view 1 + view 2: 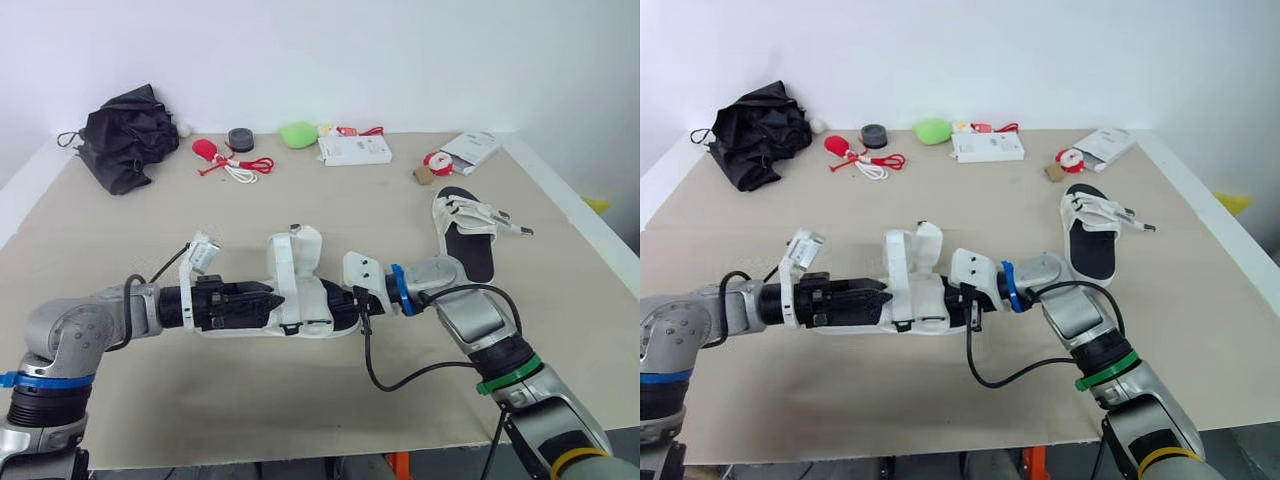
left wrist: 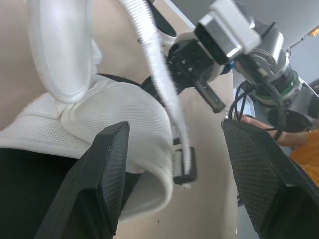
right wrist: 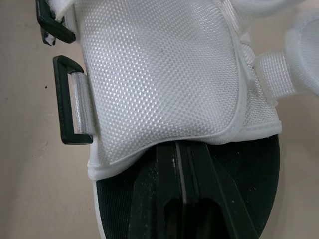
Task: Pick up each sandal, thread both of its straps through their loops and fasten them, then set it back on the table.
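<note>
L gripper [image 1: 266, 300]: fingers wide apart, above one end of sandal [image 1: 300, 292]. White upper lies below the fingers, touching neither, so no clamp. R gripper [image 1: 362, 306] faces it at sandal's opp. end. Fingers pressed together, tips tucked under white upper; can't tell if they pinch anything. Black loops [image 3: 65, 99] just beside R fingers. Strap [image 2: 159, 74] stands loose. 2nd sandal [image 1: 468, 228] beyond R gripper on table [image 1: 300, 210], well apart.
</note>
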Tool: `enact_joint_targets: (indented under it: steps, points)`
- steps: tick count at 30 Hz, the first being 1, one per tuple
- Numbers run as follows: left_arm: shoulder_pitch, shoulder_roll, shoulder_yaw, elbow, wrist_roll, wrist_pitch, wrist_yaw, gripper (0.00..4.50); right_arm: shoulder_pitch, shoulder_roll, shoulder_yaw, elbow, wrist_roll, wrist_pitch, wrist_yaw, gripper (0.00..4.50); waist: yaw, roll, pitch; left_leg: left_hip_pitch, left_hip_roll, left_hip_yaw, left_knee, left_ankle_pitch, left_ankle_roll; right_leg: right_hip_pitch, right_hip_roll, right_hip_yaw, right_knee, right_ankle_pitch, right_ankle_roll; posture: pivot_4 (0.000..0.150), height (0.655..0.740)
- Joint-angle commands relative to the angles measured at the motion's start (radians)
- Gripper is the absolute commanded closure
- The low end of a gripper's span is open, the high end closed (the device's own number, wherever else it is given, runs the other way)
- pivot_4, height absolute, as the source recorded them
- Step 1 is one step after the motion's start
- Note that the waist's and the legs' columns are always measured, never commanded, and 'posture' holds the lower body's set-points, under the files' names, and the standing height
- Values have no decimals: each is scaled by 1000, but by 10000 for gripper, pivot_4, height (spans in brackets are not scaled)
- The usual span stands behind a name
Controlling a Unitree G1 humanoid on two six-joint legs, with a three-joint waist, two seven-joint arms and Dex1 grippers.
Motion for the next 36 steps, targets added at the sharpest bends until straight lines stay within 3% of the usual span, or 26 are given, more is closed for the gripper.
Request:
enact_joint_targets:
  steps: [1, 11, 14, 17, 19, 26, 36]
  points:
    - [-39, -60, 45, 23, -58, 52, 108, 14698, 35, -16, 53, 52, -53, 25, -7, 45000, 0, 0, 0, 0, 0, -1, 0, 0, 0, 0, 1, 0, 0, 0, 0, 1500, 7400]
    - [-125, -161, 33, 78, -78, 78, 188, 14698, 42, -20, 48, 48, -55, 32, -21, 45000, 0, 0, 0, 0, -1, 0, 1, 0, 0, 1, 0, 0, 0, -1, -2, 1500, 7400]
    - [-124, -154, 26, 73, -66, 77, 175, 22842, 45, -21, 47, 44, -54, 35, -22, 45000, 0, 0, 0, 0, -1, 0, 0, 0, 0, 1, 0, 0, 0, 0, -1, 1500, 7400]
    - [-118, -146, 29, 70, -69, 78, 163, 37935, 47, -22, 46, 42, -54, 36, -23, 45000, 0, 0, 0, 0, -1, 0, 0, 0, 0, 1, 0, 0, 0, 0, -1, 1500, 7400]
    - [-115, -140, 31, 67, -73, 82, 157, 44432, 48, -23, 45, 42, -55, 36, -23, 45000, 0, 0, 0, 0, -1, 0, 0, 0, 0, 1, 0, 0, 0, -1, -2, 1500, 7400]
    - [-79, -100, -48, -3, -40, 89, 98, 44432, 46, -23, 45, 43, -55, 33, -21, 45000, 0, 0, 0, 0, -1, 0, 0, 0, 0, 1, 0, 1, 0, -1, -2, 1500, 7400]
    - [-5, 23, -212, -74, 162, -73, -39, 44432, 49, -24, 48, 37, -55, 35, -20, 45000, 0, 0, 0, 0, -1, 0, 0, -1, -1, 0, -1, 1, -1, -2, -4, 1500, 7400]
